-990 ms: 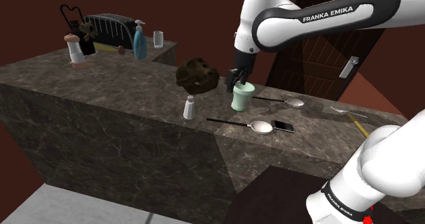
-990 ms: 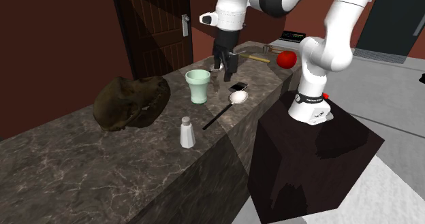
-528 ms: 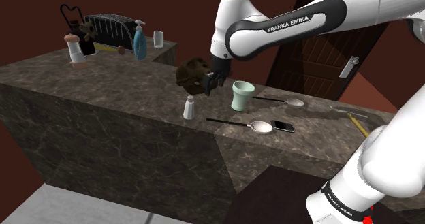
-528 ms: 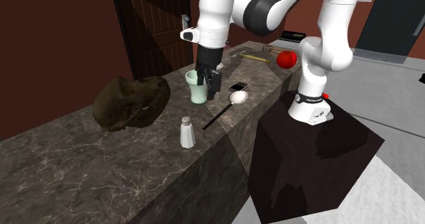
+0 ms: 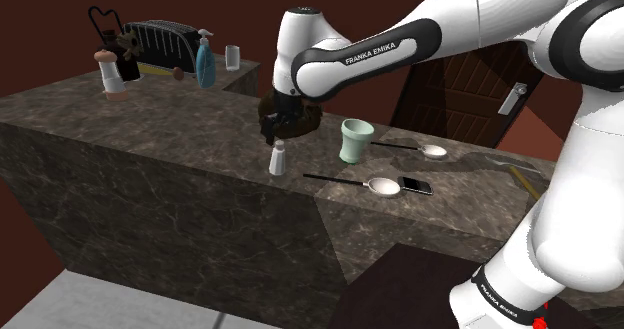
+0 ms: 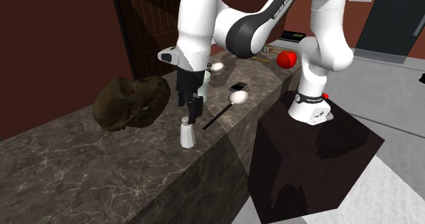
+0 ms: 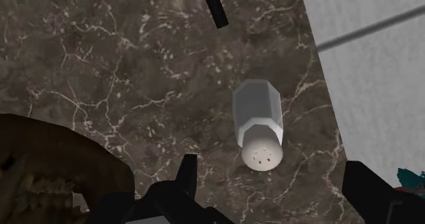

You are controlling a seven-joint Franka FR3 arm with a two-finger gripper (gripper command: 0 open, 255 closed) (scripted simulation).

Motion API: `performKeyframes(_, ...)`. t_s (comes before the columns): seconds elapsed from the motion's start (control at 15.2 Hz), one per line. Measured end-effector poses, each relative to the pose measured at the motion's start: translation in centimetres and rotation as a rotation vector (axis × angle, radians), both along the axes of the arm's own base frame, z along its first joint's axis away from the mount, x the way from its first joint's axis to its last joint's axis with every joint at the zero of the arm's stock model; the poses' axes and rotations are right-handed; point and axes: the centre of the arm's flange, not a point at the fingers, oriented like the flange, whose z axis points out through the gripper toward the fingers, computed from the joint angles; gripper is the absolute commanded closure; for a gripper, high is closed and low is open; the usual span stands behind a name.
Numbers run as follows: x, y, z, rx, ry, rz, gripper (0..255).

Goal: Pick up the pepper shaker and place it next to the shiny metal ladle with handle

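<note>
The pepper shaker (image 5: 278,158) (image 6: 186,132) is a small white faceted bottle with a holed cap, upright near the dark stone counter's front edge (image 5: 180,167). My gripper (image 5: 270,134) (image 6: 191,107) hangs just above it, pointing down. In the wrist view the shaker (image 7: 259,124) lies just ahead of the gripper (image 7: 276,182), whose fingers (image 7: 187,173) stand wide apart and touch nothing. The ladle (image 5: 382,186) (image 6: 238,97) has a shiny bowl and a thin black handle; it lies flat to the shoulder view's right of the shaker.
A brown lumpy object (image 5: 296,110) (image 6: 129,101) sits close behind the gripper. A pale green cup (image 5: 354,140), a second spoon (image 5: 430,151) and a phone (image 5: 417,185) lie near the ladle. A toaster (image 5: 160,45), blue bottle (image 5: 205,62) and mill (image 5: 109,74) stand far off.
The arm has swung from above the green cup toward the shoulder view's left and come down over the pepper shaker. The fingers have stayed apart; no object has moved.
</note>
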Motion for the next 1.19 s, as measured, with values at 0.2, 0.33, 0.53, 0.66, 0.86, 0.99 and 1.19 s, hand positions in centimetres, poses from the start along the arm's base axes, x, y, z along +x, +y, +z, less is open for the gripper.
performKeyframes(0.2,0.5,0.1,-1.5,0.001,-0.003,0.003,0)
performKeyframes(0.33,0.8,0.1,-2.6,0.002,-0.003,0.003,0)
performKeyframes(0.53,1.1,0.1,-3.7,0.002,-0.003,0.004,0)
performKeyframes(0.66,1.0,0.1,-3.9,0.002,-0.003,0.004,0)
performKeyframes(0.86,1.0,0.1,-3.9,0.002,-0.003,0.004,0)
performKeyframes(0.99,1.0,0.1,-3.9,0.002,-0.003,0.004,255)
performKeyframes(1.19,1.0,0.1,-3.9,0.002,-0.004,0.004,255)
